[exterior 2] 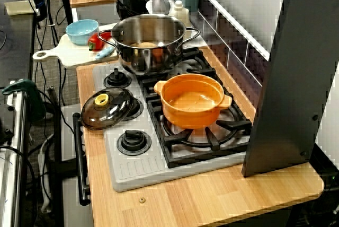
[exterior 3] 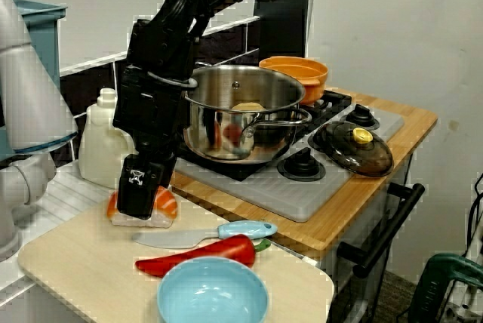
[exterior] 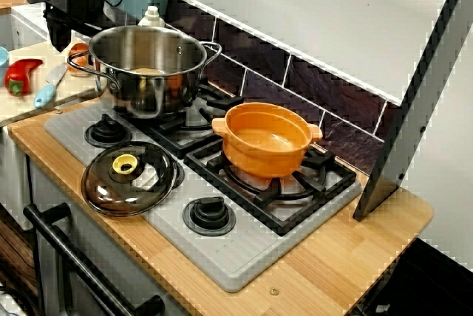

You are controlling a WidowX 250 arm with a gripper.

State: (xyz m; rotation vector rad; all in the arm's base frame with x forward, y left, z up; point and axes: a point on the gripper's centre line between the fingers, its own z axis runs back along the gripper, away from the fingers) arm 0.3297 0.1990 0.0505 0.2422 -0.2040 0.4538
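Pincer point(exterior 3: 138, 213) stands low on the sushi point(exterior 3: 167, 204), beside the pot point(exterior 3: 226, 123); whether it grips cannot be told. Sushi rests unlifted on the board point(exterior 3: 68, 263), near knife point(exterior 3: 204, 234) and pepper point(exterior 3: 196, 256).

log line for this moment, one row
claw on salmon sushi | grip unclear | sushi on cutting board | nearby knife, red pepper

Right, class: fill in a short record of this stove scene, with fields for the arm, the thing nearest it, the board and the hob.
Arm: gripper low over the cutting board, open
Nearest thing: orange-and-white food piece, right at the fingertips
Board: knife, red pepper, blue bowl
Hob: steel pot and orange pot on separate burners, glass lid lying by the knobs
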